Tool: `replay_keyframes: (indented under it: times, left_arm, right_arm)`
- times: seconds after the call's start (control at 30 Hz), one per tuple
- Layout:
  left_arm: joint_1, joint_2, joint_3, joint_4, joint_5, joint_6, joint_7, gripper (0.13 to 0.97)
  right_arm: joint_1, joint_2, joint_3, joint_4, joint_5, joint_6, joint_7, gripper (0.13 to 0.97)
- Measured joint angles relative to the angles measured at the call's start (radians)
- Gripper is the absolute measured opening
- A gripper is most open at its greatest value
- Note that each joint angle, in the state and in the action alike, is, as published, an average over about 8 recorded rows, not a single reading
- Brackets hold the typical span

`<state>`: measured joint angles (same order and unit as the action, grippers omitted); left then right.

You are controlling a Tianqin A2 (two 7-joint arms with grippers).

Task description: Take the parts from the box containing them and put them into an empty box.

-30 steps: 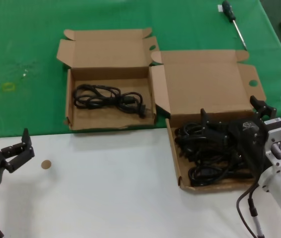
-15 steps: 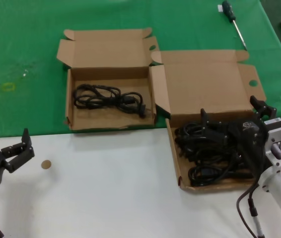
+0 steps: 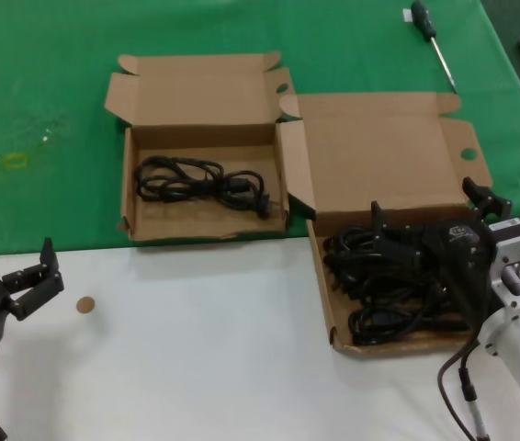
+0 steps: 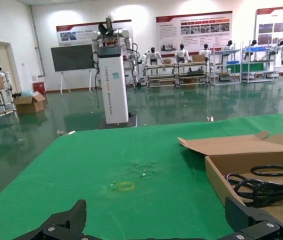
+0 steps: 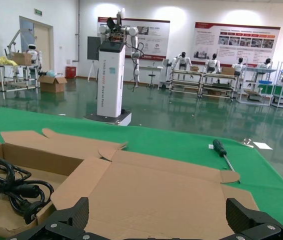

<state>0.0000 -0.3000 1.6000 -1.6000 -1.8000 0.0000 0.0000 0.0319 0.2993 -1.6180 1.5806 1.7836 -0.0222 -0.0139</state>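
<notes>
Over the right-hand box (image 3: 394, 175), the broader-lidded one that sits half on the white table (image 3: 196, 349) and half on the green cloth (image 3: 39, 83), the right gripper (image 3: 384, 246) is held well above a heap of black coiled cords (image 3: 384, 322); its jaws stand spread wide, as the right wrist view shows both tips far apart, and they touch no cord; the heap fills the tray of this box, whose lid lies open behind it; just beside it to the left, on the green cloth, the smaller box (image 3: 196, 101) with the wavy front wall holds one cord bundle (image 3: 203, 181) lying flat in its tray, lid likewise open; the left gripper (image 3: 38, 278) waits well apart at the near left corner of the table, jaws spread and holding nothing; a small round brown disc (image 3: 84, 305) lies on the table near it; a green-handled screwdriver (image 3: 433, 41) lies on the cloth behind the right-hand box; wall posters in the wrist views carry writing too small to read.
</notes>
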Motion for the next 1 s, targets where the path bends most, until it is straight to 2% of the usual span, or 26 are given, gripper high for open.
replay_keyframes:
  times: [1.0]
  left_arm:
    - [0.0, 0.0, 0.0, 0.0, 0.0, 0.0, 0.0, 0.966]
  right_arm:
    - [0.0, 0.0, 0.0, 0.0, 0.0, 0.0, 0.0, 0.966]
